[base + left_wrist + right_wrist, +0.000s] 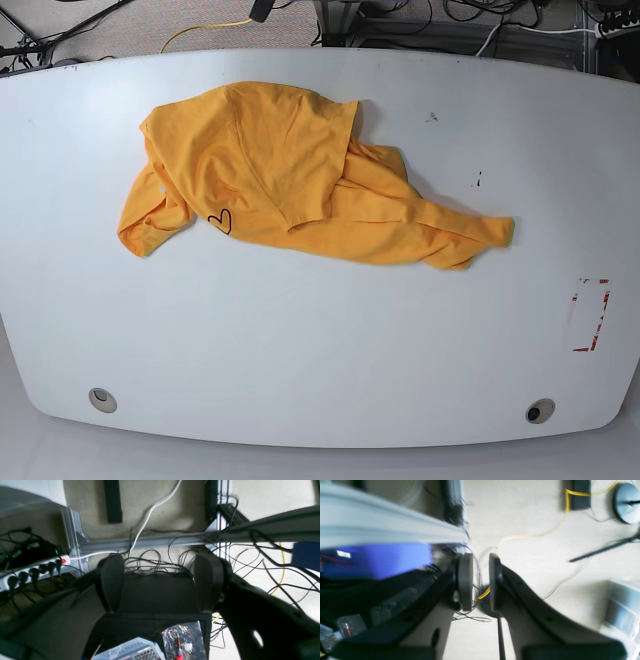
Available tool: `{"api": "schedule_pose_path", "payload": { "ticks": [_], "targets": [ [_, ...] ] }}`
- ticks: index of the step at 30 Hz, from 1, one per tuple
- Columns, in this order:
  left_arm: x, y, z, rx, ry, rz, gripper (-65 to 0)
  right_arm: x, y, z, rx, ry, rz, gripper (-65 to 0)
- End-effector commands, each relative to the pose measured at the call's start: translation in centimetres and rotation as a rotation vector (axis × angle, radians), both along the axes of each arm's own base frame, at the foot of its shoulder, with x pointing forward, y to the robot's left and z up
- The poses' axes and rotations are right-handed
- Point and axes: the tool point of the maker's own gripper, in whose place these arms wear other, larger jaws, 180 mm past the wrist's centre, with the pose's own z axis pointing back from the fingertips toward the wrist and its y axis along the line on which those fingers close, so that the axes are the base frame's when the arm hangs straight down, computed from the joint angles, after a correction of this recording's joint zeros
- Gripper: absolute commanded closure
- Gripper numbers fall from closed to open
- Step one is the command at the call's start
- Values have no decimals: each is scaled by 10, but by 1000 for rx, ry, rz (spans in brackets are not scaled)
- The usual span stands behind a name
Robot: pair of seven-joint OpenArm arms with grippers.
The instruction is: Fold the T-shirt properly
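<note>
White and wide, our desk (320,350) fills the base view, with beige carpet and cables along its twelve o'clock edge. We see the T-shirt (290,180) lying crumpled on the desk's upper half, toward eleven o'clock from the centre, one part folded over the rest and a rumpled tail reaching out toward three o'clock. A small black heart outline (220,221) shows near its lower left edge. Neither arm appears in the base view.

Through the left wrist camera we find our left gripper (160,582) spread wide with nothing between its pads, hanging over carpet, a tangle of black cables (160,565) and a power strip (32,571) at nine o'clock. Through the blurred right wrist camera our right gripper (481,580) stands at a narrow gap, gripping nothing, above the floor and a yellow cable (532,535).
</note>
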Motion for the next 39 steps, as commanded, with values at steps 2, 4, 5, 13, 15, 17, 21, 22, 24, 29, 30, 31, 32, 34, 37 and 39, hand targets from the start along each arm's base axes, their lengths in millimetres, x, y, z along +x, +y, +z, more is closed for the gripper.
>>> {"api": "schedule_pose_path", "payload": {
  "ticks": [2,4,5,13,15,17,21,22,24,29,30,31,32,34,37,39],
  "targets": [
    [-2,9,26,23,-33,-7,-407,8,-8,29,14,-40,1,-101],
    [2,10,38,31,-54,-13,-407,15,-10,40,4,-56,14,-101],
    [6,11,47,37,-72,-19,-407,19,-12,48,-7,-65,28,-101],
    [35,15,102,78,-194,-51,-407,57,-21,95,-82,-153,102,-101],
    [44,13,116,83,-229,-60,-407,67,-21,104,-95,-178,114,-101],
    [53,8,129,76,-267,-60,-407,77,-22,114,-107,-209,124,-101],
    [72,6,151,58,-347,-25,-408,95,-23,130,-100,-279,106,-101],
    [76,8,155,55,-361,-15,-408,99,-23,133,-96,-294,100,-101],
    [80,9,158,48,-377,-1,-410,113,-24,139,-93,-338,102,-101],
    [98,6,164,41,-436,1,-418,142,-31,148,-69,-430,102,-101],
    [102,6,166,42,-449,3,-435,146,-32,150,-62,-446,97,-106],
    [104,6,166,42,-458,9,-464,152,-32,152,-53,-466,94,-108],
    [106,6,167,41,-465,12,-493,158,-32,155,-49,-486,91,-108],
    [113,6,168,41,-487,20,-550,169,-34,157,-47,-507,96,-109],
    [116,4,169,38,-506,46,-594,180,-35,153,-53,-488,116,-111],
    [118,3,170,36,-516,55,-585,190,-34,152,-53,-481,133,-111]
  ]
}}
